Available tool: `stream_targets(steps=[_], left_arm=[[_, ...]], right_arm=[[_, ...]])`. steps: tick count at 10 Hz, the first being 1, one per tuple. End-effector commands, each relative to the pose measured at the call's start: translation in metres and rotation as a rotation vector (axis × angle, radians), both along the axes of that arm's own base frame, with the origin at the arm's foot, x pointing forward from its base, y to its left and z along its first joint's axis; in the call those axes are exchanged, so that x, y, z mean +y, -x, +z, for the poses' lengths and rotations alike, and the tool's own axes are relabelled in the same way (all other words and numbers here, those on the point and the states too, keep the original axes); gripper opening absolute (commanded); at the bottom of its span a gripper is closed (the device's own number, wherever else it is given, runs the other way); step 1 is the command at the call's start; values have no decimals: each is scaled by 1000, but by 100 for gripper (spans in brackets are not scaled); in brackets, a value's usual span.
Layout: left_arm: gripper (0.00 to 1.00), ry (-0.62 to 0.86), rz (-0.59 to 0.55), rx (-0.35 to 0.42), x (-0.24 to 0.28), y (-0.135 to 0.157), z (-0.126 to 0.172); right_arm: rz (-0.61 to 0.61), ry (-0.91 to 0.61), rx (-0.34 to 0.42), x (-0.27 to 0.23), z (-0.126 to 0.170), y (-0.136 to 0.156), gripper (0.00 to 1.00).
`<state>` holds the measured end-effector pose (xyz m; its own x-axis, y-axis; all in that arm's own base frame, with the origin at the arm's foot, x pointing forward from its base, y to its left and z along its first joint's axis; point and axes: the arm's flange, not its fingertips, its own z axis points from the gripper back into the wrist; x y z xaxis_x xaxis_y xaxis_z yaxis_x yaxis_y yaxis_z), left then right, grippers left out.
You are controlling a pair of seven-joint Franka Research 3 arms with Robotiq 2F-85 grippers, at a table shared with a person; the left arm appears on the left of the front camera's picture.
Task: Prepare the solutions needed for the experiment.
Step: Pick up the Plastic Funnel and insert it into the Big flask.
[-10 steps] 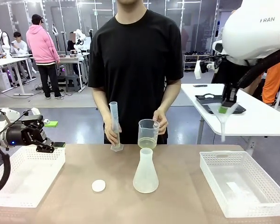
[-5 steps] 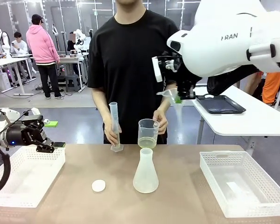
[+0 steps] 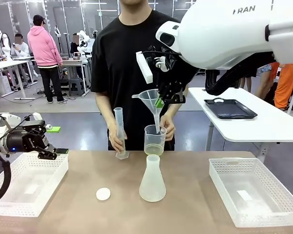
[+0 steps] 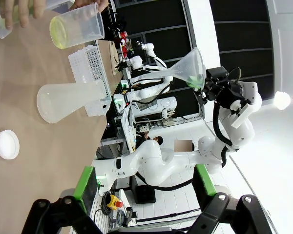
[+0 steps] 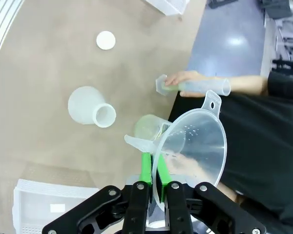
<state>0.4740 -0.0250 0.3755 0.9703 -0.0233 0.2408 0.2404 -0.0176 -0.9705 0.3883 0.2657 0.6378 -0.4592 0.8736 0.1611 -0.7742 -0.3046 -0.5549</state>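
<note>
My right gripper (image 3: 159, 102) (image 5: 154, 170) is shut on the rim of a clear plastic funnel (image 3: 149, 95) (image 5: 195, 141), held high over the table's middle. The funnel's spout hangs just over a beaker (image 3: 155, 139) that the person holds at the far edge. A shallow pale yellow layer, the solutions (image 3: 154, 148) (image 4: 62, 36), lies in that beaker. A frosted conical flask (image 3: 152, 180) (image 5: 92, 111) stands in front of it. The person's other hand holds a graduated cylinder (image 3: 119, 130) upright. My left gripper (image 3: 53, 153) (image 4: 144, 175) stands open over the left basket.
A white round cap (image 3: 103, 194) (image 5: 106, 40) lies on the table left of the flask. White mesh baskets sit at the left (image 3: 19, 204) and right (image 3: 283, 214). The person stands close behind the table's far edge.
My right arm has swung the funnel from the far right leftward to above the person's beaker. The left arm has stayed still.
</note>
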Motion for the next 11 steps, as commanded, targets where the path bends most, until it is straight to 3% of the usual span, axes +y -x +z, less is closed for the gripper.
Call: stream_targets(steps=[1, 2, 3, 11], left_arm=[[100, 11, 14, -3, -2, -2, 2], [100, 11, 14, -3, -2, -2, 2], [100, 11, 14, -3, -2, -2, 2], [100, 11, 14, -3, -2, -2, 2]], right_arm=[[87, -26, -1, -14, -9, 2, 5], [101, -11, -5, -13, -11, 0, 5], [33, -3, -1, -1, -1, 3, 5], [52, 17, -16, -4, -11, 0, 5]])
